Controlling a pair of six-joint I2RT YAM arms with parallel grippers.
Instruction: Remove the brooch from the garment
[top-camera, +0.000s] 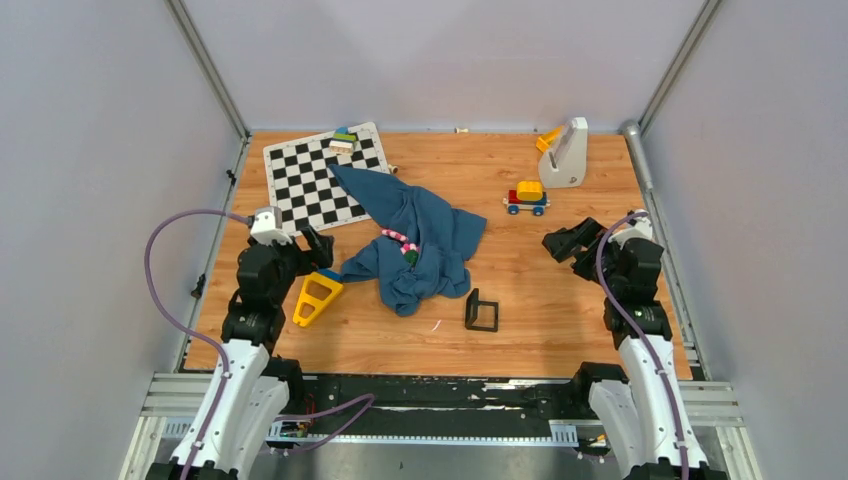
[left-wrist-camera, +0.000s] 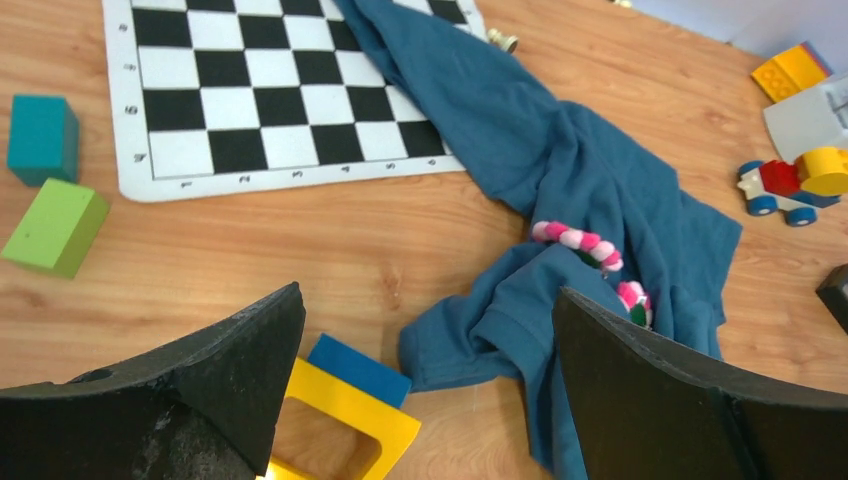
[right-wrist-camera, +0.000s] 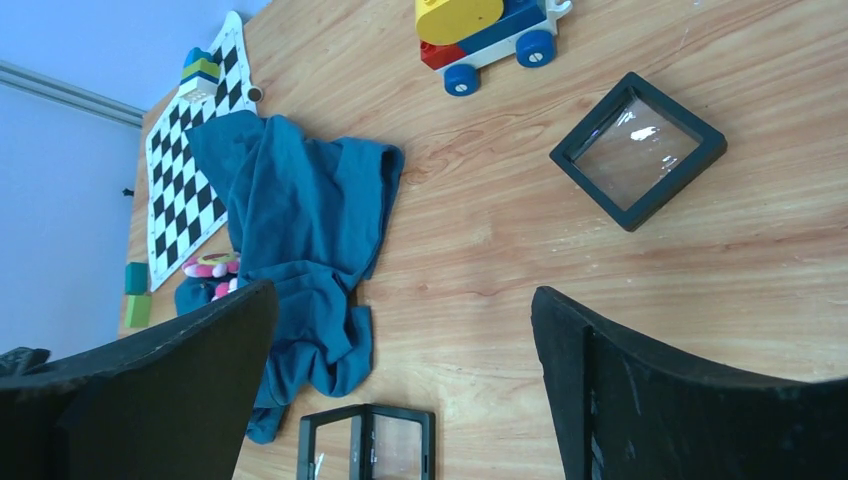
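Left gripper (left-wrist-camera: 428, 295) and right gripper (right-wrist-camera: 405, 290) spread, empty; brooch (left-wrist-camera: 582, 243) ahead of the left sits edge-on in garment (left-wrist-camera: 540, 150) folds (cloth may get pinched too)

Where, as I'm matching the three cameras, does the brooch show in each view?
Top external: the brooch lies just left of centre, on the blue garment.
Left wrist: right of centre, on a fold of the garment.
Right wrist: at the left, mid-height, by the garment's edge.
Shared landmark: the checkerboard mat, under the garment's far end.
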